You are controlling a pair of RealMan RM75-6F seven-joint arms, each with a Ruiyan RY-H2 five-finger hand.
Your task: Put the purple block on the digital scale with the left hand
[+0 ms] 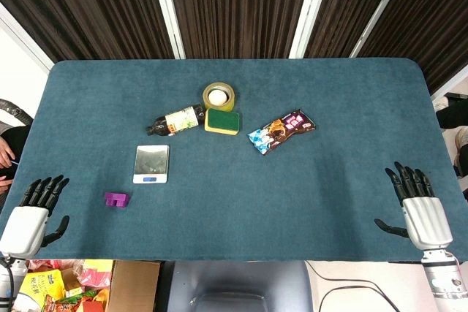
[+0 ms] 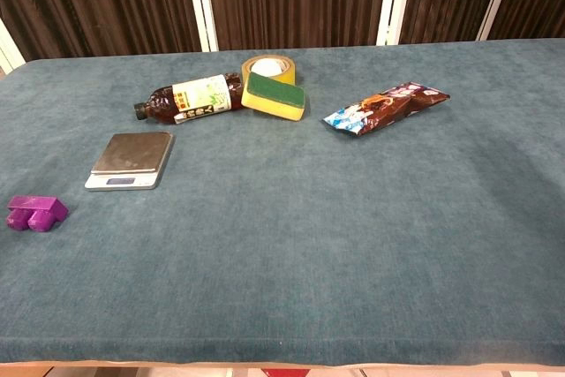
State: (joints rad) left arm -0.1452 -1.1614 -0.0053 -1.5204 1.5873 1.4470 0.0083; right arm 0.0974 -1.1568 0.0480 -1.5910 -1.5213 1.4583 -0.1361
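The purple block (image 1: pixel 115 199) lies on the surface (image 1: pixel 292 195) near the scale (image 1: pixel 151 163); left hand (image 1: pixel 33 213) and right hand (image 1: pixel 417 202) rest spread, holding nothing

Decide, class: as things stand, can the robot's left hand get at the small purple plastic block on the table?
Probably yes. The left hand lies open near the small purple plastic block, with only bare teal table cloth between them.
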